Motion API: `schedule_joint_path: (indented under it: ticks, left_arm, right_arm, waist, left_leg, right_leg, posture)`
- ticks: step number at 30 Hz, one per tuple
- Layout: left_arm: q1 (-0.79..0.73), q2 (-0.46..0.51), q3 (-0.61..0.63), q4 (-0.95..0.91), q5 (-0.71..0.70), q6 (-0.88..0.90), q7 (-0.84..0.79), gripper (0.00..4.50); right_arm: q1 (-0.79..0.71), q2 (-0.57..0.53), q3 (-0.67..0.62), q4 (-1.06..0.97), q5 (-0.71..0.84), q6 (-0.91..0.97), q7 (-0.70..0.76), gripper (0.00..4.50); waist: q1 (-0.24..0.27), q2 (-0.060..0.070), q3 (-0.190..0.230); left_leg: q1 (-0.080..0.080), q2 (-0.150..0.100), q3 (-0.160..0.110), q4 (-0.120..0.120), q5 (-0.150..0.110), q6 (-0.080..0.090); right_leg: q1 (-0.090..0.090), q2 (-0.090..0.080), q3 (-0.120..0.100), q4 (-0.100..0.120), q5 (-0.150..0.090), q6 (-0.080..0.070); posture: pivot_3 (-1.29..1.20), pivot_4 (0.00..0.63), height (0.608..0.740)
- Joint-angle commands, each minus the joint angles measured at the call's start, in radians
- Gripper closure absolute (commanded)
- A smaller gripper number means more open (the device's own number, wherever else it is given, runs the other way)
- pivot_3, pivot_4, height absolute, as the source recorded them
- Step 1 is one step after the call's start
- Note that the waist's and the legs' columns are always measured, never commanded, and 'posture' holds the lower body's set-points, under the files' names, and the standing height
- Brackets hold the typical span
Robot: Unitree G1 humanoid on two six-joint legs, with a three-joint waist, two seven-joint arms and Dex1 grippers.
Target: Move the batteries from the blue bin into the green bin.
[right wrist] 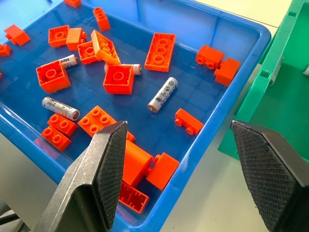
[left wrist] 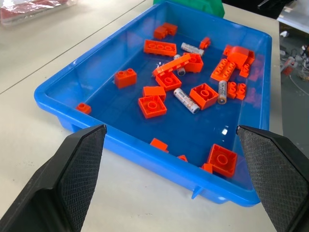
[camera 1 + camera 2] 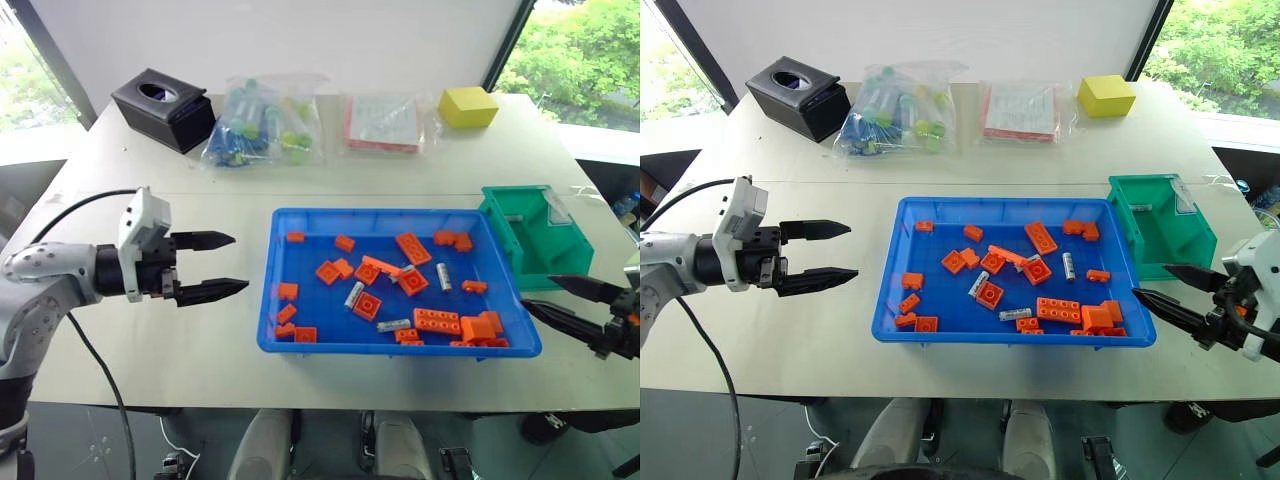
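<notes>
Left eye view showed you both grippers with jaws spread and nothing in them: the left gripper [image 3: 212, 266] hung over the table [image 3: 150, 340] left of the blue bin [image 3: 300, 342], the right gripper [image 3: 560, 298] by its near right corner. Batteries [image 3: 355, 294] lay among orange bricks [image 3: 436, 320] inside that bin. Beyond, the green bin [image 3: 528, 235] stood just beside its far right corner.

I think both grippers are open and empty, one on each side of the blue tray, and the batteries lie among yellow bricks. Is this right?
Not quite: the bricks around the batteries are orange, as the right wrist view shows. The rest holds: the left gripper and the right gripper are open and empty, one on each side of the blue tray.
</notes>
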Motion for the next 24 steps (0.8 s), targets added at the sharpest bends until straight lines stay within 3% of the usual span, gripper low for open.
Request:
schedule_joint_path:
  ticks: [1,24]
  left_arm:
    - [-0.009,0.018,0.039,-0.015,-0.008,-0.005,-0.004,0.0]
    - [-0.028,-0.008,0.007,-0.004,0.012,-0.036,0.008,0.0]
  right_arm:
    - [-0.004,0.003,-0.012,-0.007,-0.004,-0.016,0.001,1.02]
    - [-0.036,-0.031,0.021,0.055,-0.055,-0.067,0.048,1.02]
  waist:
    - [0.0,0.0,0.0]
    - [0.0,0.0,0.0]
  left_leg:
    - [0.0,0.0,0.0,0.0,0.0,0.0]
    - [0.0,0.001,0.001,0.0,0.0,0.0]
  right_leg:
    - [0.0,0.0,0.0,0.0,0.0,0.0]
    - [0.0,0.0,0.0,0.0,0.0,0.0]
  posture:
    - [0.0,0.15,0.692]
    - [0.0,0.15,0.692]
